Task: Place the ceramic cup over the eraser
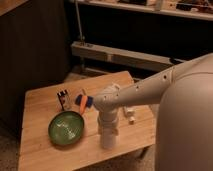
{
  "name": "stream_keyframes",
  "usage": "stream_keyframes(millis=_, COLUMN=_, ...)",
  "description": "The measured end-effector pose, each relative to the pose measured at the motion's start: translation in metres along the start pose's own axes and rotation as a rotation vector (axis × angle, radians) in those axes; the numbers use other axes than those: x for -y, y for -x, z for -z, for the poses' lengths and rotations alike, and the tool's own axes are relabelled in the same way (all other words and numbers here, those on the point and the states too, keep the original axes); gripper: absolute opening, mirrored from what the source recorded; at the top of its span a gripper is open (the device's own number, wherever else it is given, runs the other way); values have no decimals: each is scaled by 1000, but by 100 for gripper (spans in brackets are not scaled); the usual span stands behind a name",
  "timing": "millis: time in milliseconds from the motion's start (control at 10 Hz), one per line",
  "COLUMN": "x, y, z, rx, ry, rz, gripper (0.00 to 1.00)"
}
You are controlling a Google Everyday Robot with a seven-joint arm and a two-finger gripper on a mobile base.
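Observation:
The eraser (63,99), a small dark upright block with white marks, stands on the wooden table (45,150) at the back left. My gripper (109,139) points straight down near the table's front edge, right of the green bowl and well to the right and front of the eraser. A white cylindrical shape shows at its lower end; I cannot tell if this is the ceramic cup or part of the gripper. No separate white cup stands out clearly elsewhere.
A green round bowl (66,127) sits front left on the table. An orange and blue object (84,102) lies between the eraser and my arm. Small white pieces (129,114) lie right of the arm. A dark shelf unit stands behind the table.

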Motion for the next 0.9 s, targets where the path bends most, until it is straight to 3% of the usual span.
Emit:
stream_keyframes(millis=200, x=0, y=0, z=1, rx=-1, ry=1, rz=-3, gripper=6)
stream_keyframes(millis=400, x=0, y=1, z=16, rx=11, ry=23, rz=-12, gripper=6)
stream_keyframes(millis=700, x=2, y=4, z=81, rx=27, ry=41, rz=-26, gripper=6)
stream_keyframes(millis=900, x=7, y=18, z=129, rx=35, ry=33, rz=-27, gripper=6)
